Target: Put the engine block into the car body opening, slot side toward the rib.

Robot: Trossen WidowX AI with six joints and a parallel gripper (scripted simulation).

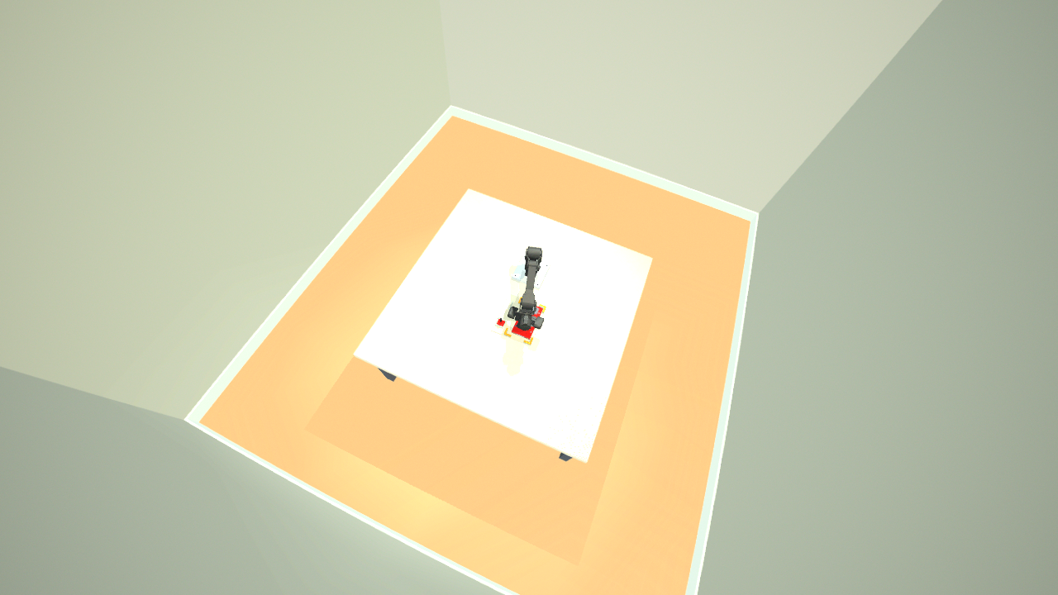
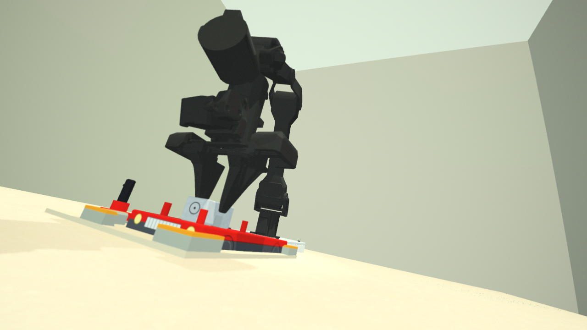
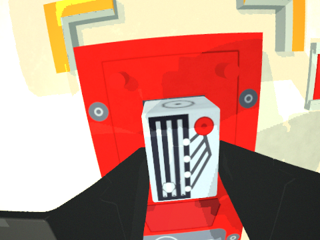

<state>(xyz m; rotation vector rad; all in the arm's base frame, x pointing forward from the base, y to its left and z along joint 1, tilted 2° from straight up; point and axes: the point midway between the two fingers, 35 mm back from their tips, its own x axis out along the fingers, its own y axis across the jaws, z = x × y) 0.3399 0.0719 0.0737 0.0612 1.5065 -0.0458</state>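
Note:
The pale grey engine block (image 2: pixel 196 209) (image 3: pixel 203 173) is upright over the opening in the red car body (image 1: pixel 522 332) (image 2: pixel 262 238) (image 3: pixel 200 43). My gripper (image 2: pixel 212 204) (image 3: pixel 181 151) is shut on the block, one finger on each side. In the exterior view much of the block stands above the body and its lower edge is hidden, so I cannot tell how deep it sits. In the wrist view a thin dark strip of the opening shows behind the block. The slot and the rib are hidden.
Grey corner blocks with orange tops (image 2: pixel 188 241) (image 3: pixel 55 43) surround the body. Red pegs (image 2: pixel 166 209) (image 3: pixel 230 71) rise from the body near the block. A black upright rod (image 2: pixel 126 190) on a red base stands beside it. A pale frame (image 3: pixel 311 77) is at the wrist view's right edge.

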